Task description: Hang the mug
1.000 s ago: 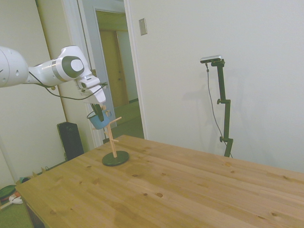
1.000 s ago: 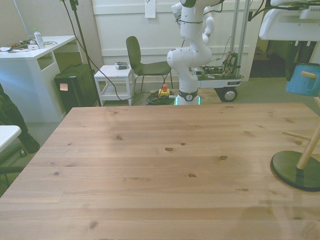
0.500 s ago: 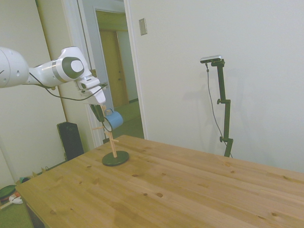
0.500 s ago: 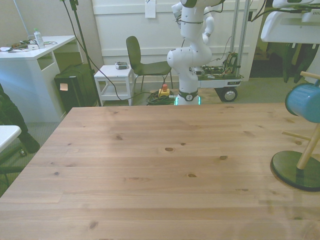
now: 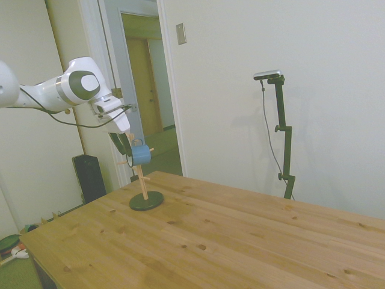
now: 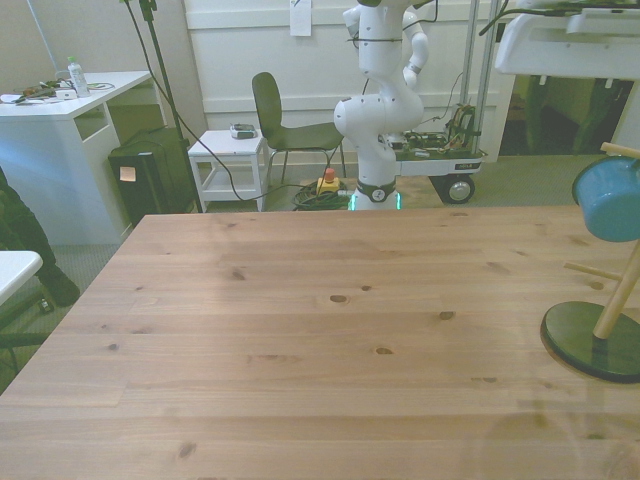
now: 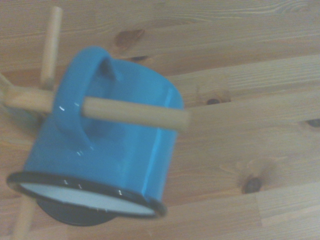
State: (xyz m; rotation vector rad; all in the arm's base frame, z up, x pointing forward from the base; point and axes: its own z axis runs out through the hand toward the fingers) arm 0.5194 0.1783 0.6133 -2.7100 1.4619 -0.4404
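Mug [image 7: 107,145] hangs by its handle on a peg [image 7: 132,114] of the wooden rack [image 5: 143,180]; end effector [image 5: 125,143] beside it, grip state unclear. Hanging looks done; next, retreat clear without nudging.

mug [image 7: 107,150] | blue, white inside, dark rim | tilted | handle threaded on wooden peg [image 7: 132,114]

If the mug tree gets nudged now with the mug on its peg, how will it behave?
The mug tree probably tips easily: a thin wooden post on a small dark round base, loaded high up. The mug hangs by its handle on a smooth peg, so it may swing or slide off. It looks like light enamel, glossy and likely slippery.
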